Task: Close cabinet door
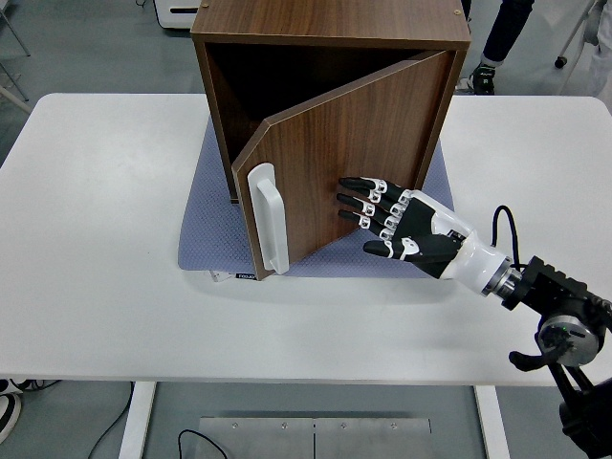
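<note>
Pressing flat against the cabinet door, the right hand has its fingers spread wide and straight, gripping nothing, their tips on the outer face right of the white handle. The door stands partly ajar, hinged at the cabinet right side, so the opening lies leftward and beyond the fingertips; closing calls for a push that way.

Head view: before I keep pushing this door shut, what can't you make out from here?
- Cabinet interior: the half-closed door screens most of it, and the part showing is in deep shadow.
- Hinge side: hidden behind the door's right edge.
- Right hand: its palm faces away, so fingertip contact with the door is not certain.
- Blue mat: the part under the cabinet is covered.
- Left arm: out of view.
</note>
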Robot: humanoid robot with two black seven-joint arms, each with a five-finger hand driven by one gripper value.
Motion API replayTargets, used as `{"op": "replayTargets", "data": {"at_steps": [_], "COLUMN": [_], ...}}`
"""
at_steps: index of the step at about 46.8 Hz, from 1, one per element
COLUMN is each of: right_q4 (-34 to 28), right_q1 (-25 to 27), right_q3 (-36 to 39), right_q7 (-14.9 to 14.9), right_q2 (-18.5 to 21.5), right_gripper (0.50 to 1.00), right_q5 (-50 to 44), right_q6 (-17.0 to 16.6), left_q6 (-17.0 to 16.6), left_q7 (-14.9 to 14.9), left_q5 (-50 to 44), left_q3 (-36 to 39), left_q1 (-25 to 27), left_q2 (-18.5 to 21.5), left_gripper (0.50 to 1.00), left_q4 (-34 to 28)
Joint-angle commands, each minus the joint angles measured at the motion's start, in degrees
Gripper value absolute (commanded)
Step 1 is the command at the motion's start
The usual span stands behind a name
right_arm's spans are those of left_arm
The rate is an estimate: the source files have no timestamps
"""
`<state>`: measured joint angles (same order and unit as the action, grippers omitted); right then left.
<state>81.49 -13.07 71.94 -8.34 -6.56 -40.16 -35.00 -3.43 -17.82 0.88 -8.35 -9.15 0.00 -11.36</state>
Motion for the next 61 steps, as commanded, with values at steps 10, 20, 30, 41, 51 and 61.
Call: {"op": "replayTargets", "data": {"at_steps": [10, 20, 30, 41, 51, 61], "right_q4": [-5.11, -8.53, -11.44, -13.90, -16.80, -18.73], "right_q1": [-3.89, -6.53, -8.82, -11.45, -13.83, -14.88], "right_q3": [-0.84, -0.84, -0.84, -0.84, -0.75, -0.75], "right_q7": [0.17, 0.25, 0.43, 0.52, 0.52, 0.61], "right_q2": [1.99, 3.04, 4.18, 5.77, 6.56, 6.56], "right_gripper": [1.000, 1.000, 1.000, 1.000, 1.000, 1.000], "right_q5": [0.09, 0.09, 0.17, 0.17, 0.17, 0.26], "right_q6": [0.00, 0.00, 0.00, 2.04, 3.45, 3.53], "left_q6": [0.00, 0.00, 0.00, 0.00, 0.00, 0.00], "left_q7": [0.06, 0.06, 0.06, 0.06, 0.06, 0.06], "left_q5": [0.00, 0.00, 0.00, 0.00, 0.00, 0.00], "left_q3": [0.00, 0.00, 0.00, 0.00, 0.00, 0.00], "left_q1": [0.01, 0.01, 0.01, -0.08, 0.01, 0.01], "left_q2": [0.00, 0.00, 0.00, 0.00, 0.00, 0.00], "left_gripper": [1.000, 1.000, 1.000, 1.000, 1.000, 1.000], "left_q4": [0.02, 0.02, 0.02, -0.07, -0.07, -0.07]}}
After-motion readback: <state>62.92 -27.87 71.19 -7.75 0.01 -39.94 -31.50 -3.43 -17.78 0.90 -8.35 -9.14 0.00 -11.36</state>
